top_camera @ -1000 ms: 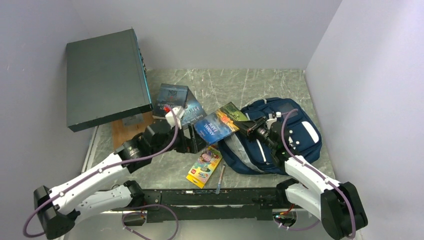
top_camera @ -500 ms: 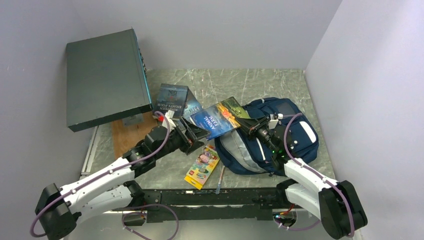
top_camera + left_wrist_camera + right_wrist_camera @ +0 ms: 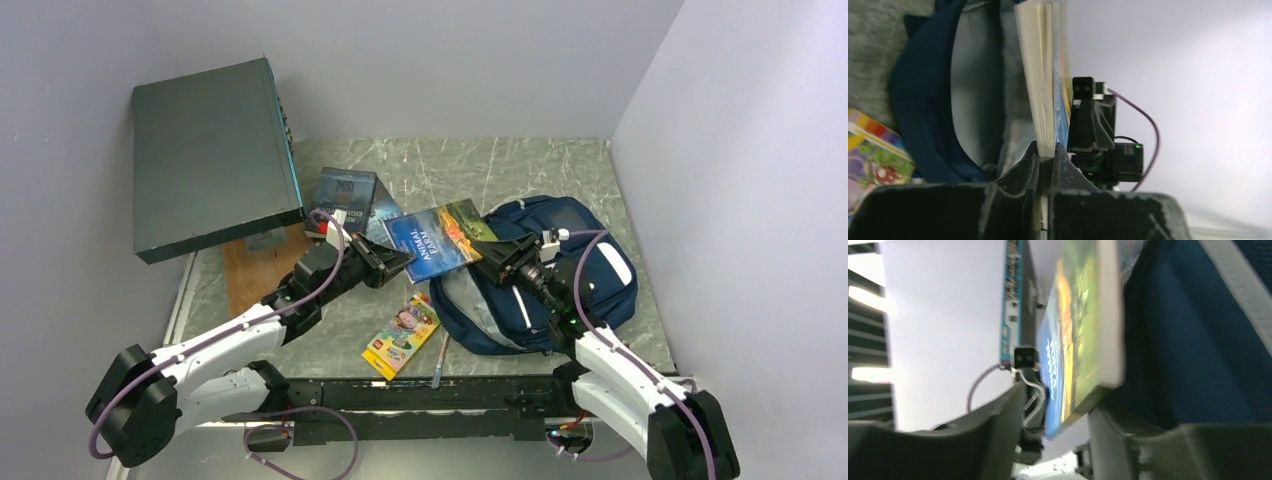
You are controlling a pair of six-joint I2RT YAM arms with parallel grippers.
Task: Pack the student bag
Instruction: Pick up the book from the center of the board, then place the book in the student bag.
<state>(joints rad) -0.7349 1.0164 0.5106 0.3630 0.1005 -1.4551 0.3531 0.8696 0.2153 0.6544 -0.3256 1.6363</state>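
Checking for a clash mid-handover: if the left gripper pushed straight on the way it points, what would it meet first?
Probably the right gripper. It sits just beyond the far edge of the book clamped in the left gripper, though the depth is hard to judge.

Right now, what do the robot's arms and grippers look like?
The left arm and right arm have white shells and black joints, and each trails a purple cable. The left gripper and right gripper are black, with two blunt fingers.
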